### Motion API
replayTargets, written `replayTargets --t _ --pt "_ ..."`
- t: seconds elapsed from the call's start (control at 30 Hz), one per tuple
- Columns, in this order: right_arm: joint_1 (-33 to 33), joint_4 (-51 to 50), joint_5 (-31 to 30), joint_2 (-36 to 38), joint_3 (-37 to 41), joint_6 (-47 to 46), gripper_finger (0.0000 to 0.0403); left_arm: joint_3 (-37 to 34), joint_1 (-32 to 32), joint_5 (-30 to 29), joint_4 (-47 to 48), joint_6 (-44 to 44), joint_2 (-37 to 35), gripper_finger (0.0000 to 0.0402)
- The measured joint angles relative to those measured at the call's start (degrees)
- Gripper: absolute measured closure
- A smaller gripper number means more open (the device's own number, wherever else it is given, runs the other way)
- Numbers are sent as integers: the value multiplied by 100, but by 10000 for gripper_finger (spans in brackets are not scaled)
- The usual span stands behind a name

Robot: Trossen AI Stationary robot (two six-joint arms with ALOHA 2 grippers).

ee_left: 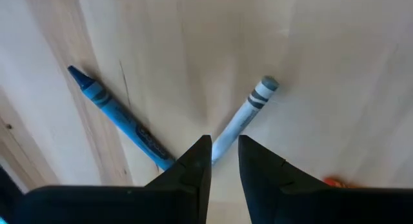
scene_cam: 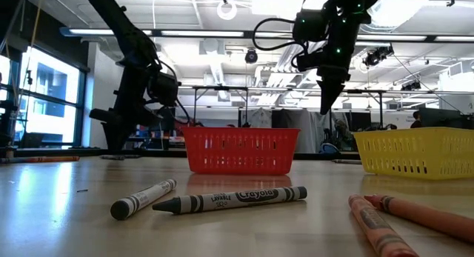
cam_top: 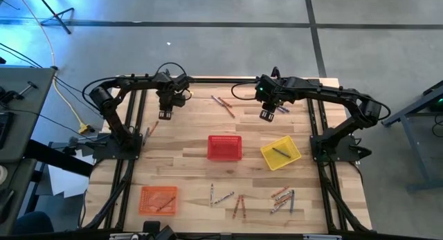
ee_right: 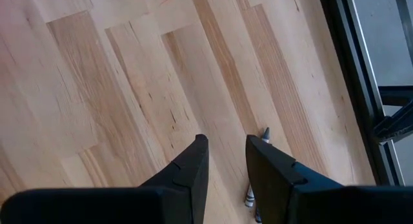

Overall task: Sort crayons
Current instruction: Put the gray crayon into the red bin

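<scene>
My left gripper (ee_left: 224, 152) stands low over the far left of the table (cam_top: 166, 114), pointing down and open by a narrow gap. One end of a pale bluish crayon (ee_left: 248, 111) lies on the wood between its fingertips. I see no touch. A blue crayon (ee_left: 119, 117) lies beside it, ending near the same finger. My right gripper (cam_top: 266, 115) hangs open above the far right, holding nothing. A grey crayon (ee_right: 263, 137) lies below it, partly hidden by one finger. More crayons (cam_top: 223, 104) lie at the far middle, and several (cam_top: 282, 198) lie near the front edge.
A red basket (cam_top: 225, 148) stands mid-table. A yellow basket (cam_top: 291, 157) to its right holds a dark crayon (cam_top: 280, 151). An orange basket (cam_top: 149, 202) at the near left holds another. Black frame rails (cam_top: 128, 129) run along both sides. Bare wood lies between the baskets and the far crayons.
</scene>
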State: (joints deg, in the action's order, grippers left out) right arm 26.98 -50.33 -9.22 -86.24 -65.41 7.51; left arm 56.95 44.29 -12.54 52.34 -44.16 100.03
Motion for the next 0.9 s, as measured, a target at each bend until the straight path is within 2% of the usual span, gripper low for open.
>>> replayTargets --t 0.3,0.7,0.9 --pt "0 -1 1 0 0 -1 306 0 0 151 7 46 18 336" --pt "0 -70 1 0 0 -2 306 59 -29 118 123 685 625 338" --pt "0 -68 1 0 0 0 306 4 -76 351 107 1380 386 380"
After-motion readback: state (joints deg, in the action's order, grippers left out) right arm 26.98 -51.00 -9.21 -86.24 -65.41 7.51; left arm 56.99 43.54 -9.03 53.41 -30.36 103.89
